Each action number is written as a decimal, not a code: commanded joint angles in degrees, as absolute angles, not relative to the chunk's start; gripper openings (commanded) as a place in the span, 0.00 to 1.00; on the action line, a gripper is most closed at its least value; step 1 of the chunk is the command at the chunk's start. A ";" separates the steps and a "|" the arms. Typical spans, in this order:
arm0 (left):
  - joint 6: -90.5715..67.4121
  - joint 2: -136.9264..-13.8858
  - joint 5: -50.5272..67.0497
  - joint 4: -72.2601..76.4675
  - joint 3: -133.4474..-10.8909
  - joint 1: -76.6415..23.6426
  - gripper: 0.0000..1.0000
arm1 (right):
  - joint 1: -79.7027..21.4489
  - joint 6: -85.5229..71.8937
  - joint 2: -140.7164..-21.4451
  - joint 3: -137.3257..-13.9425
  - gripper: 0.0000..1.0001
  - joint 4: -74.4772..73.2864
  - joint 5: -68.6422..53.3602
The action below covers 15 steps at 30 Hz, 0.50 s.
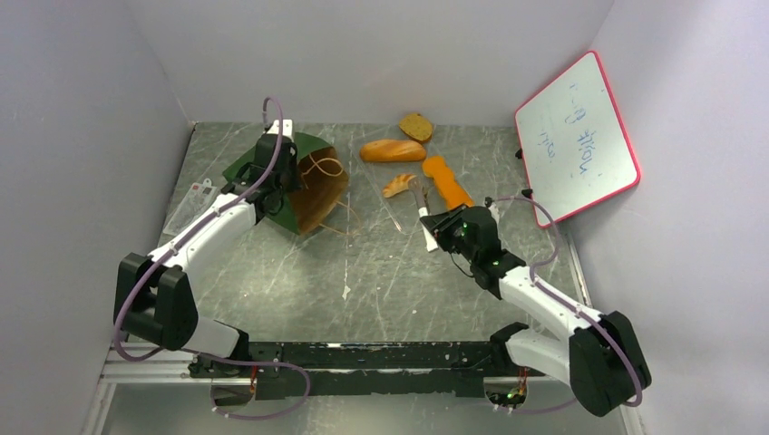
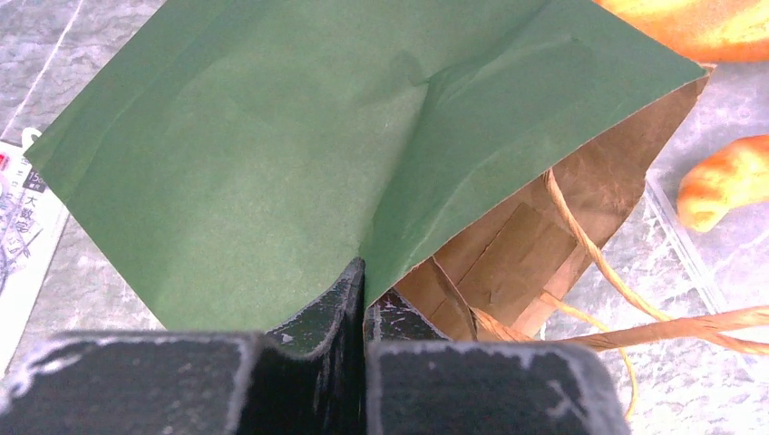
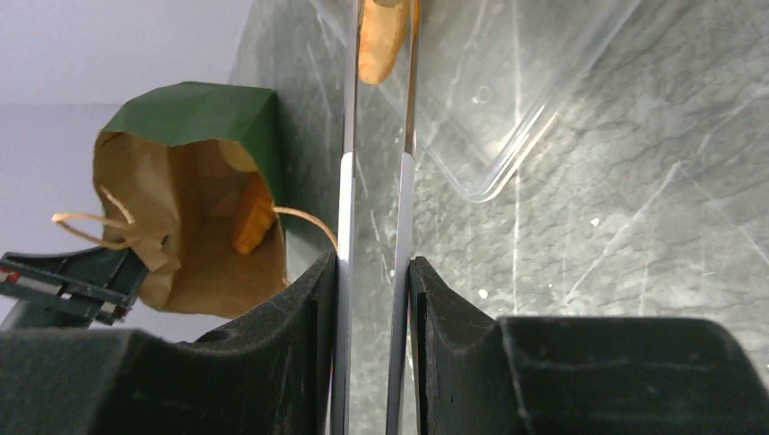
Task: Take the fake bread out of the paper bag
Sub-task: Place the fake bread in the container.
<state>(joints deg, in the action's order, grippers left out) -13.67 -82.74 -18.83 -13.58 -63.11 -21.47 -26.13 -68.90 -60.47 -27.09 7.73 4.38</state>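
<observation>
The dark green paper bag (image 1: 313, 181) lies tilted with its brown mouth facing right. My left gripper (image 1: 281, 184) is shut on the bag's green wall (image 2: 272, 163), with one finger inside and one outside. An orange bread piece (image 3: 252, 222) still shows inside the bag (image 3: 195, 118). My right gripper (image 1: 435, 227) is shut on the silver tweezers (image 3: 346, 190). The tweezer tips hold the croissant (image 1: 397, 186) just above the table. The oblong loaf (image 1: 392, 150), the speckled slice (image 1: 416, 126) and the long flat orange piece (image 1: 446, 181) lie on the table at the back.
A pink-framed whiteboard (image 1: 576, 136) leans on the right wall. A clear plastic tray (image 3: 508, 109) lies under the croissant. A white printed card (image 1: 190, 204) lies left of the bag. The bag's cord handles (image 2: 635, 326) stick out in the air at its mouth.
</observation>
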 commanded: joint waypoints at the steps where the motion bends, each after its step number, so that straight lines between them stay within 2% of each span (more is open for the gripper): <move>1: -13.14 -80.44 -16.65 -13.21 -61.61 -21.62 0.07 | -25.09 -66.93 -61.79 -26.66 0.02 14.73 4.19; 9: -13.01 -79.88 -15.04 -12.17 -60.16 -21.62 0.07 | -22.35 -66.26 -63.34 -25.17 0.32 15.70 2.11; 15: -13.02 -80.32 -14.51 -12.22 -60.55 -21.62 0.07 | -20.19 -65.45 -62.48 -25.39 0.45 13.34 0.93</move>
<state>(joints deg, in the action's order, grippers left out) -13.30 -81.52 -16.05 -13.52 -60.58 -21.47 -21.65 -66.70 -63.57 -25.47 12.08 2.04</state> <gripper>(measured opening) 0.074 0.415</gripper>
